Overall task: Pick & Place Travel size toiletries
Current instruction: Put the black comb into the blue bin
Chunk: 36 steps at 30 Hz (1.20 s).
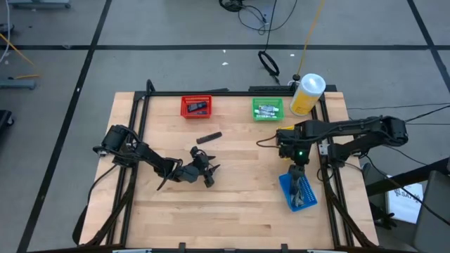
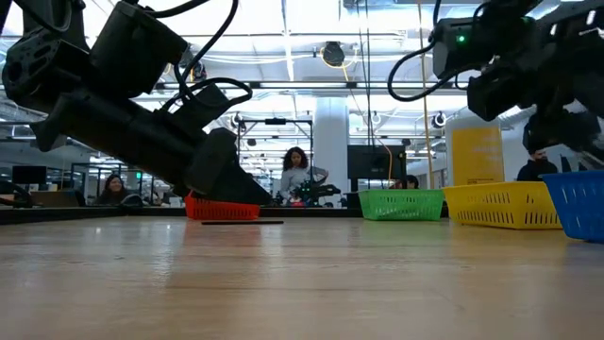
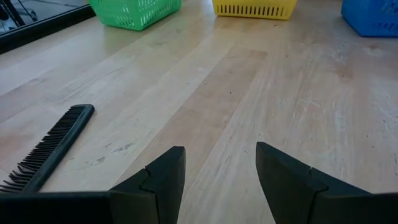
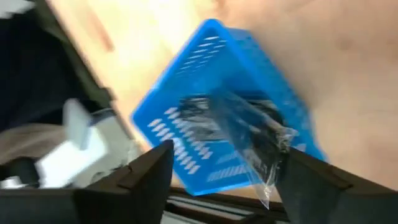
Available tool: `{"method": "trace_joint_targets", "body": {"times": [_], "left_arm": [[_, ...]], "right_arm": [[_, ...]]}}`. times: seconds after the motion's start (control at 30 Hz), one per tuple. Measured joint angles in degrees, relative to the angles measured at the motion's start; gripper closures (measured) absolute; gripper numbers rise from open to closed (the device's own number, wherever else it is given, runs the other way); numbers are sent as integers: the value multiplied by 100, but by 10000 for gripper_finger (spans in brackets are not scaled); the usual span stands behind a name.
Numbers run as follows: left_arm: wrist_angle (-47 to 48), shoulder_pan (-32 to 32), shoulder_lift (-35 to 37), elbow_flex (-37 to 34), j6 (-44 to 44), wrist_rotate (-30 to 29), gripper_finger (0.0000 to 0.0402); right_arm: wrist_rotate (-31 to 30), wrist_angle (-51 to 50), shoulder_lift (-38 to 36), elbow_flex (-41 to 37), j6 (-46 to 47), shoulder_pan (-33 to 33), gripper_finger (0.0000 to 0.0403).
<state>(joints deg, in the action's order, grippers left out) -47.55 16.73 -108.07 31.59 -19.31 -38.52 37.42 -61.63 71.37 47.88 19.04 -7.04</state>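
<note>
- Counted four coloured bins: red bin (image 1: 196, 106) and green bin (image 1: 268, 109) along the far side of the desk (image 1: 232, 204), blue bin (image 1: 297, 192) at the near right, yellow bin (image 2: 502, 205) seen in the low and left wrist views.
- Counted one black comb (image 1: 209, 138) lying flat on bare wood between the red bin and the left arm, touching nothing.
- Counted one large yellow bottle (image 1: 306, 94) with white cap, upright just beside the green bin at the far right corner.
- Noted dark items in the red bin, pale items in the green; number of each could not be told.
- Found the travel size toiletries (image 4: 252, 134) in the blue bin: dark pieces inside a clear crinkled sachet, part of it sticking out over the rim; count unclear.
- Placed the right gripper (image 4: 221, 171) above the blue bin, fingers spread apart, nothing pinched between them.
- Placed the left gripper (image 3: 221, 168) low over mid-desk near the comb, fingers parted and empty.
- Saw wide bare wood across the centre and near edge; black frame rails along both sides and the far edge.
</note>
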Motion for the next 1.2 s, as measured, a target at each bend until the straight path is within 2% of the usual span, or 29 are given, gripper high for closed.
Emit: {"method": "trace_joint_targets", "body": {"times": [0.2, 0.5, 0.9, 1.1, 1.2], "left_arm": [[0, 0, 0, 0, 0, 0, 206], [4, 0, 0, 0, -2, 0, 206], [32, 0, 0, 0, -2, 0, 206], [59, 0, 0, 0, -9, 0, 206], [61, 0, 0, 0, -7, 0, 206]], "right_arm": [[784, -27, -156, 0, 281, -412, 127], [589, 78, -256, -29, 191, -485, 138], [803, 815, 10, -378, 362, -145, 137], [984, 1202, 13, -732, 989, -232, 133], [1314, 1128, 13, -801, 1303, -248, 117]]}}
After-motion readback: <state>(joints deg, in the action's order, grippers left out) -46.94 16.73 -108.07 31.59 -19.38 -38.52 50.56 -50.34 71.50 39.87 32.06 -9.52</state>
